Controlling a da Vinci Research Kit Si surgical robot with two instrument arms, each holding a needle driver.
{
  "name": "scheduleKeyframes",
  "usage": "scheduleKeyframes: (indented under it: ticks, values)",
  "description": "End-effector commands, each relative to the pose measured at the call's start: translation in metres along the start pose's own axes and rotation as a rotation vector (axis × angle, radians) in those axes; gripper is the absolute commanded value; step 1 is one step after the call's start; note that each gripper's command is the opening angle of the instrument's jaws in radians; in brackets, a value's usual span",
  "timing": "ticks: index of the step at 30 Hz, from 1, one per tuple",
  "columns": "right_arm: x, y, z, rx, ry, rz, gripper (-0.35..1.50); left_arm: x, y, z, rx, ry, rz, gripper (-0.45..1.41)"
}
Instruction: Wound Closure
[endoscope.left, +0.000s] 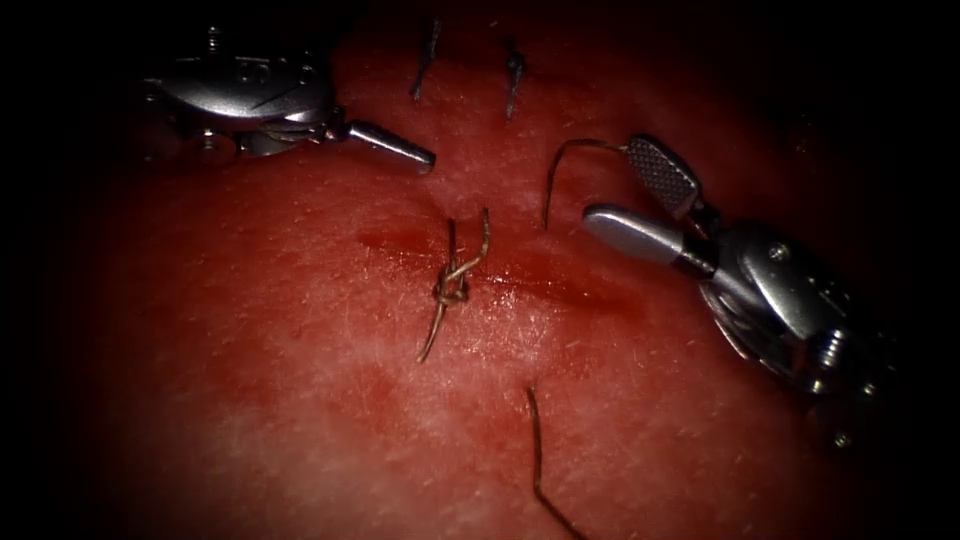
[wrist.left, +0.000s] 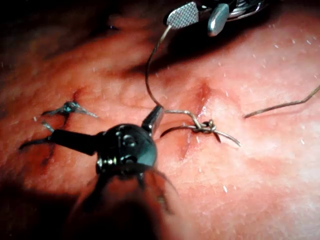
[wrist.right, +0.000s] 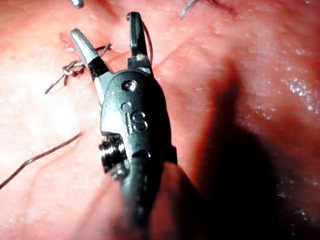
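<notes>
Knot (endoscope.left: 451, 290) sits on the cut; left tool (endoscope.left: 400, 147) open empty, right tool (endoscope.left: 630, 195) released.

Right claw (wrist.right: 107, 37) agape, knot (wrist.right: 73, 67) beside

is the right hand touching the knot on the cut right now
Apart. In the endoscope view the right hand stands open to the right of the knot, with bare tissue between them. A loose piece of thread reaches its upper jaw.
</notes>
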Motion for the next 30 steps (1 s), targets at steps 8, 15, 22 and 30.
scheduleKeyframes:
  ticks: [8, 15, 22, 30]
  values:
    - [-0.0009, 0.0001, -0.0017, 0.009, 0.029, 0.0, 1.18, -0.0009, -0.0064, -0.0048, 0.111, -0.073, 0.048, 0.96]
    - [-0.0008, 0.0002, -0.0023, 0.014, 0.031, 0.0, 1.16, 0.0, -0.0172, -0.0055, 0.273, -0.088, 0.177, 0.89]
    - [-0.0006, 0.0002, -0.0033, 0.024, 0.033, 0.002, 1.26, 0.001, -0.024, -0.0026, 0.338, -0.036, 0.346, 0.69]
    - [0.0, -0.0011, -0.0048, 0.005, -0.056, -0.159, 0.88, 0.0017, -0.0269, 0.0018, 0.24, 0.089, 0.499, 0.83]
